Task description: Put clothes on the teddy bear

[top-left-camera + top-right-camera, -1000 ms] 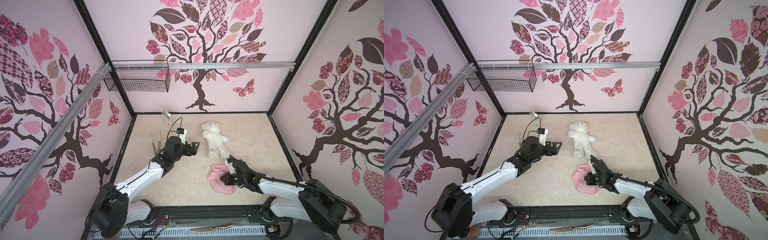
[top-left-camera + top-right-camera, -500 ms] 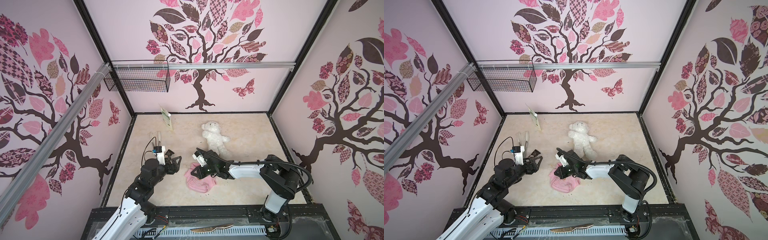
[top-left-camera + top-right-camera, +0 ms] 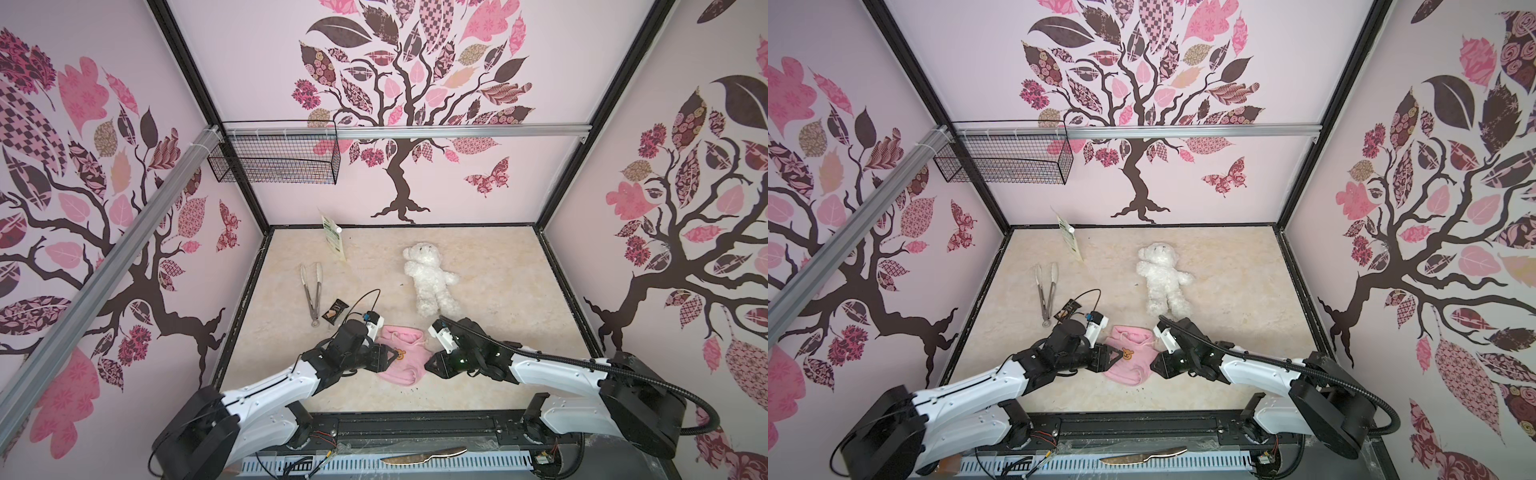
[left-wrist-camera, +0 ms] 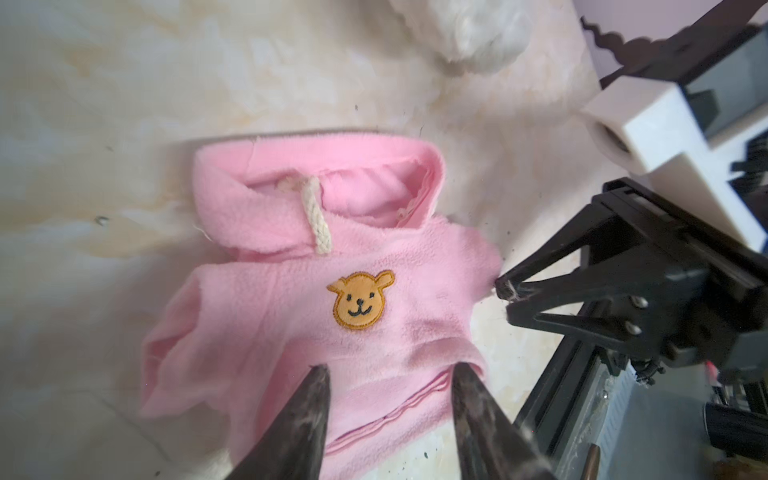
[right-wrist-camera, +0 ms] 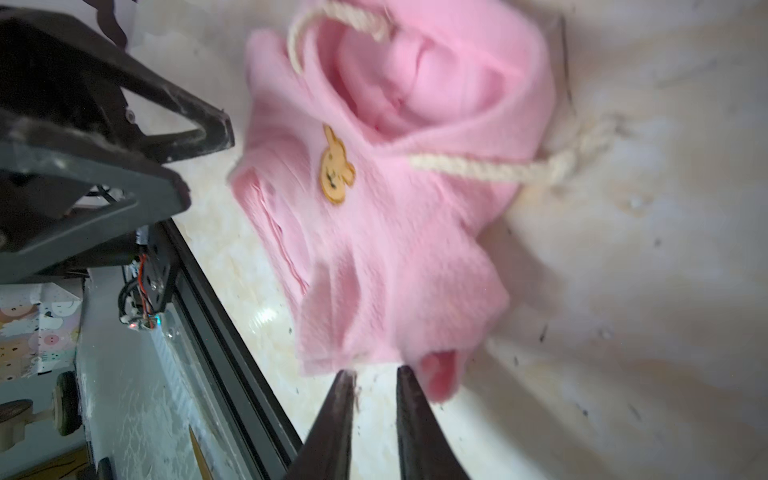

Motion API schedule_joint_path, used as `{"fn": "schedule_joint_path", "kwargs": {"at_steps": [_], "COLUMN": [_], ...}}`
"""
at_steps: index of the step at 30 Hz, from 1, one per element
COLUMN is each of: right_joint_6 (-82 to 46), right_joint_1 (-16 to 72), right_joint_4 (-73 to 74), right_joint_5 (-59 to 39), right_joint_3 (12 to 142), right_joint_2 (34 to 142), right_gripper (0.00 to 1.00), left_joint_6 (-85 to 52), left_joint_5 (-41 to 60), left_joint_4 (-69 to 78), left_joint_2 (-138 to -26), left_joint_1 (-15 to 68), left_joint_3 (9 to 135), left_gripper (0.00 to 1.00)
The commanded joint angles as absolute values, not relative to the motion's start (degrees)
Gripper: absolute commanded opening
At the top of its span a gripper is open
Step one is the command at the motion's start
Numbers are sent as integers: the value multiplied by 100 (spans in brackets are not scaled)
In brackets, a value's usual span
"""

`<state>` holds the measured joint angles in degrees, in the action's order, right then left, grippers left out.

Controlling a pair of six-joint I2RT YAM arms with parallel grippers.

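**Bear undressed, both grippers at the pink hoodie**

The teddy bear (image 3: 430, 276) (image 3: 1163, 278) lies on its back on the beige table (image 3: 498, 291), toward the back and a little right of the middle. Its head points to the back wall and its legs point toward the arms. It wears nothing, and neither gripper touches it.

The pink hoodie (image 3: 405, 357) (image 3: 1133, 357) lies flat in front of the bear's feet, near them but apart. Its front faces up, the orange bear-face patch shows, and the hood is on the bear's side.

The left gripper (image 3: 390, 359) (image 4: 388, 374) is at the hoodie's left edge. Its fingers stand apart over the fabric near the hem, with pink cloth showing between them. Whether they press on it cannot be told.

The right gripper (image 3: 428, 365) (image 5: 372, 376) is at the hoodie's right edge. Its fingers are only a narrow gap apart, with bare table between them, and the tips sit just beside a sleeve without holding it.

Tongs (image 3: 311, 291), a small dark packet (image 3: 334, 311) and a flat pale item lie on the left part of the table, well apart from the bear.
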<state>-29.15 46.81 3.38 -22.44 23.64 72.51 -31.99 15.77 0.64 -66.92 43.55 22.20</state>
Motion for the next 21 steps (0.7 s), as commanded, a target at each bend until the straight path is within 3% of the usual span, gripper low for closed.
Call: {"fn": "schedule_joint_path", "kwargs": {"at_steps": [1, 5, 14, 21], "right_joint_6": [-3022, -2879, -2404, -2175], "right_joint_1": [4738, 4661, 4485, 4267], "right_joint_4": [446, 1010, 1179, 1087], "right_joint_5": [-2042, -1513, -1634, -1924], "right_joint_3": [2607, 2997, 4985, 4794], "right_joint_2": [7611, 8275, 10166, 9619], "right_gripper": [21, 21, 21, 30], "left_joint_6": [-3109, -3110, -2631, -1766], "left_joint_5": [1501, 1022, 518, 418], "left_joint_4": [740, 672, -180, -269], "left_joint_2": [-7297, -7432, -6258, -6161], "left_joint_1": [4334, 4245, 4177, 4222], "left_joint_3": [2545, 2514, 2081, 2465], "left_gripper": [46, 46, 60, 64]}}
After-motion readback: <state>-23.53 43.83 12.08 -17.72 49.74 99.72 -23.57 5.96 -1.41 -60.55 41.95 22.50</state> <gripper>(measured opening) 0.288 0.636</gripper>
